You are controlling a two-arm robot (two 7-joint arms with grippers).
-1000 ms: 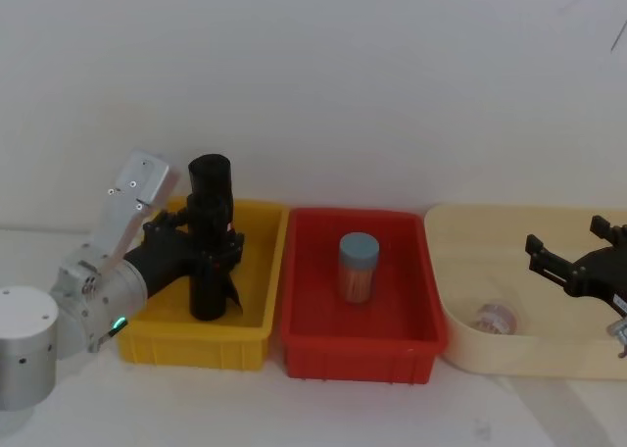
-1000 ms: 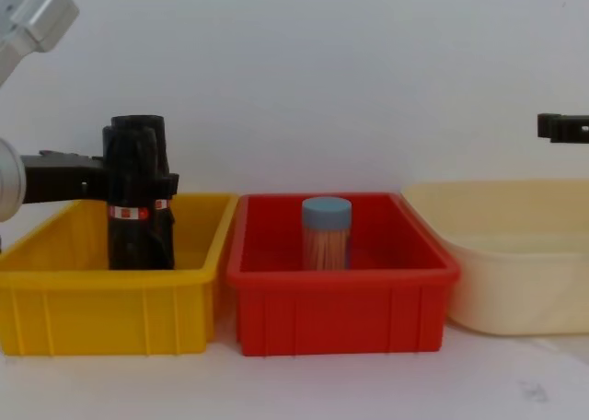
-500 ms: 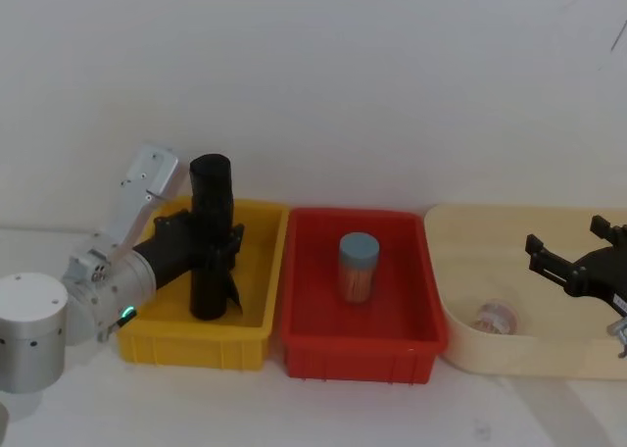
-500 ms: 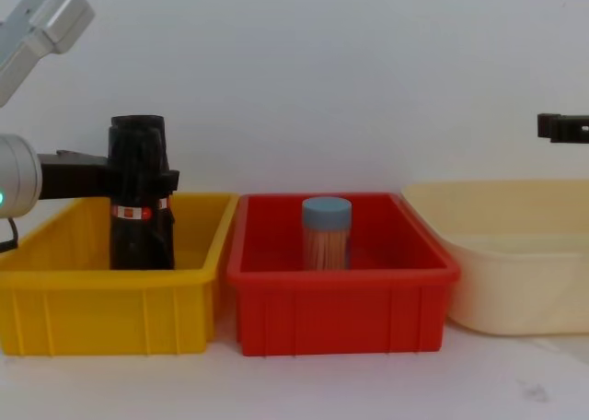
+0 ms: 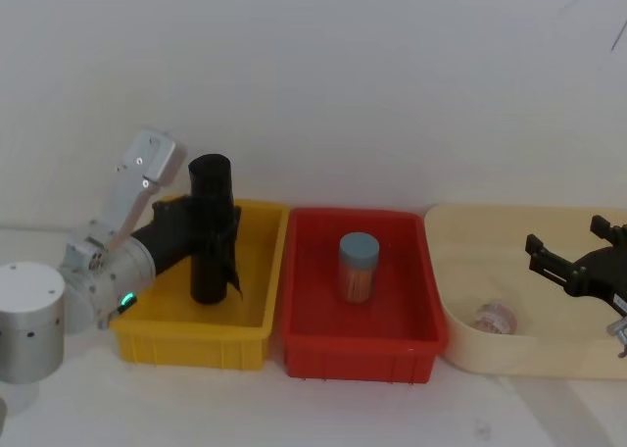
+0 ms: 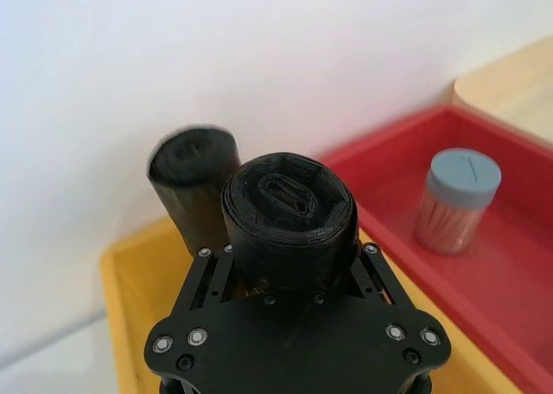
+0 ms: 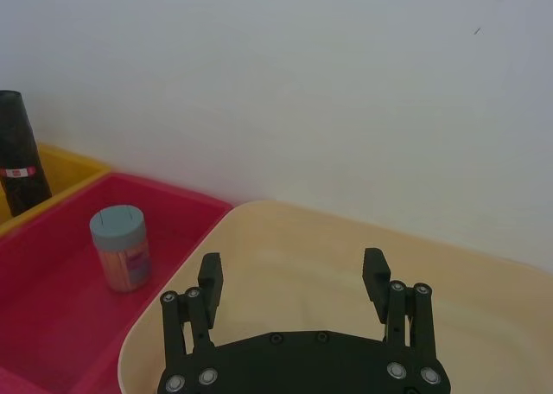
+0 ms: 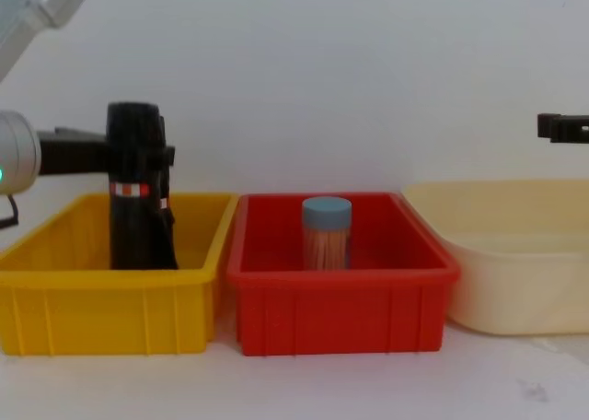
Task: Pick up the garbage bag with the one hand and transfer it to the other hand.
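garbage bag (image 5: 208, 271): a black roll with a red-and-white band is standing upright over the back right part of the yellow bin (image 5: 196, 344), its top rising well above the rim. Whether its foot is touching the bin floor cannot be told.
left gripper (image 5: 214, 223): it is reaching in from the left at mid height and is clenching the garbage bag around its middle, one finger on either side. A green light (image 5: 125, 300) is glowing on its silver wrist.
second roll (image 6: 192, 182): another black roll is standing just behind the held one, close beside it. It is showing blurred in the left wrist view.
yellow bin: it is sitting at the left end of a row of three containers on the white table (image 5: 294, 408), just beside the red bin (image 5: 358, 354).
red bin: it is sitting in the middle of the row and is holding a jar (image 5: 359, 268) with a grey-blue lid, which is standing upright near the centre.
cream tub (image 5: 529, 354): it is sitting at the right end of the row, just beside the red bin. A small round thing (image 5: 493, 318) is lying on its floor, too blurred to make out.
right gripper (image 5: 565, 233): it is hovering over the cream tub, well apart from the garbage bag, its fingers spread wide and grasping nothing.
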